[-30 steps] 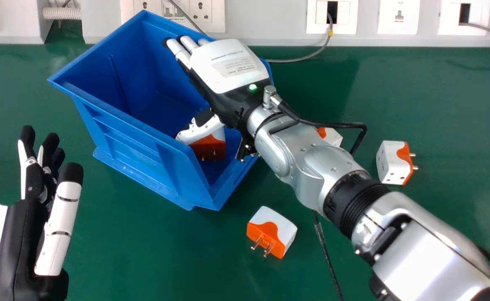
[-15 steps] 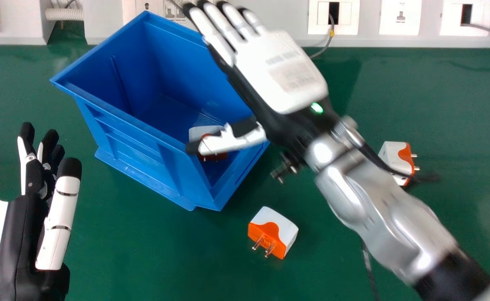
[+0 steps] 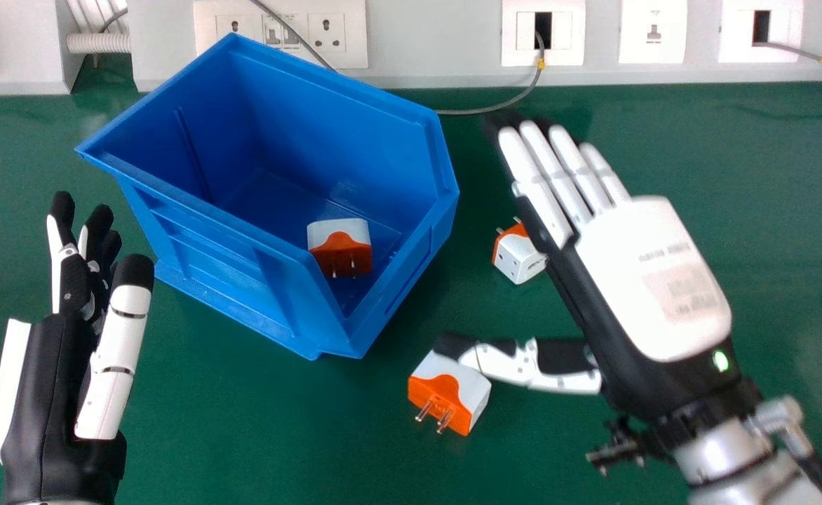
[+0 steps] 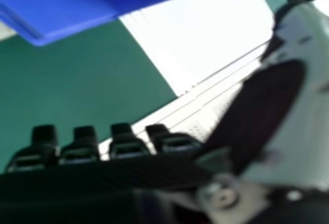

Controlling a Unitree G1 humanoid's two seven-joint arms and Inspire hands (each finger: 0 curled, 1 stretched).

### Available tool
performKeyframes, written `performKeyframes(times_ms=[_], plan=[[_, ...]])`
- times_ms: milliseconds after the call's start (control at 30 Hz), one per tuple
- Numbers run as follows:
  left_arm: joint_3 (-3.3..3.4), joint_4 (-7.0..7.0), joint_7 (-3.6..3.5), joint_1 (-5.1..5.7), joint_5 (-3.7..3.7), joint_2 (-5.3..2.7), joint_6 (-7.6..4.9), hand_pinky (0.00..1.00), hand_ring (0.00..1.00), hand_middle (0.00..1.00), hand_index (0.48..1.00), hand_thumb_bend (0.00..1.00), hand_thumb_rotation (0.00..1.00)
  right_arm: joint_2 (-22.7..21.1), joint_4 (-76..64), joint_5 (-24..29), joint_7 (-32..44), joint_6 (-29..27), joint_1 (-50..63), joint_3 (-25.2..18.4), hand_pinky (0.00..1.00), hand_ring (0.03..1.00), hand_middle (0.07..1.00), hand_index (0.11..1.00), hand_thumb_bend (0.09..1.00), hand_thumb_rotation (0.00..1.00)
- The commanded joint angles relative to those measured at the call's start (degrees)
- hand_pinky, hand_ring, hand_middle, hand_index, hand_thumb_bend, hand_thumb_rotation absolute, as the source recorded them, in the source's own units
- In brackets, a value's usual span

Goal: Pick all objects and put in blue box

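One plug (image 3: 339, 231) sits in the blue box (image 3: 236, 263) left of my empty, outstretched right hand (image 3: 653, 280) in the head view, my left hand (image 3: 43, 393) beyond, so another pick seems due: the farther plug (image 3: 517, 259) beside my fingers, my thumb liable to knock the nearer plug (image 3: 453, 396); in the right hand view, the box lies past my fingertips.

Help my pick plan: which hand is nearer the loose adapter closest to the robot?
Right. In the head view, the right hand has its thumb tip over the far edge of the adapter, contact unclear; the left hand is well off to its left.
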Motion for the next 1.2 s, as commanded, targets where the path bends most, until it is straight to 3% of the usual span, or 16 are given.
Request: performKeyframes(times_ms=[0, 100, 400, 500, 567, 833, 933, 1167], plan=[[-0.16, -0.60, -0.08, 0.02, -0.57, -0.03, -0.76, 1.00, 1.00, 1.00, 0.970, 0.51, 0.83, 0.40, 0.66, -1.12, -2.36, -1.58, 1.54, -1.01, 0.89, 0.978, 0.995, 0.989, 0.551, 0.66], [-0.29, -0.80, 0.16, 0.40, -0.35, -0.27, -1.05, 1.00, 1.00, 1.00, 0.967, 0.51, 0.82, 1.13, 3.05, -2.93, -4.18, -2.25, 3.50, -0.42, 0.87, 0.965, 0.987, 0.973, 0.570, 0.66], [0.00, -0.21, -0.14, 0.52, -0.73, 0.00, -1.54, 1.00, 1.00, 1.00, 0.963, 0.51, 0.82, 4.33, 9.55, -8.30, -5.36, -1.45, 4.39, 3.80, 0.83, 0.934, 0.961, 0.944, 0.609, 0.66], [0.13, -0.25, 0.27, 0.50, 0.26, 0.22, -1.56, 1.00, 1.00, 1.00, 0.962, 0.51, 0.82, 5.74, 12.05, -9.44, -5.72, -0.96, 3.31, 5.22, 0.82, 0.926, 0.953, 0.936, 0.617, 0.65], [0.21, -0.31, 0.36, 0.44, 0.41, 0.33, -1.49, 1.00, 1.00, 0.99, 0.961, 0.51, 0.82, 6.36, 13.26, -9.80, -5.17, -0.50, 2.61, 5.90, 0.81, 0.918, 0.945, 0.929, 0.622, 0.65], [0.77, -0.25, 0.05, 0.34, -0.30, 0.59, -1.46, 1.00, 1.00, 0.99, 0.959, 0.52, 0.83, 8.55, 16.85, -10.24, -4.17, 2.17, 0.11, 7.69, 0.79, 0.897, 0.928, 0.914, 0.632, 0.62], [0.85, -0.27, -0.32, 0.27, -1.38, 0.59, -1.08, 1.00, 1.00, 0.99, 0.960, 0.52, 0.83, 8.84, 18.66, -10.59, -4.40, 3.10, -0.97, 8.23, 0.79, 0.893, 0.925, 0.912, 0.638, 0.61], [1.13, -0.22, -0.45, 0.32, -1.48, 0.81, -1.06, 1.00, 1.00, 1.00, 0.965, 0.53, 0.83, 9.52, 25.76, -11.04, -5.88, 4.99, -4.64, 9.65, 0.76, 0.872, 0.909, 0.900, 0.647, 0.62]])
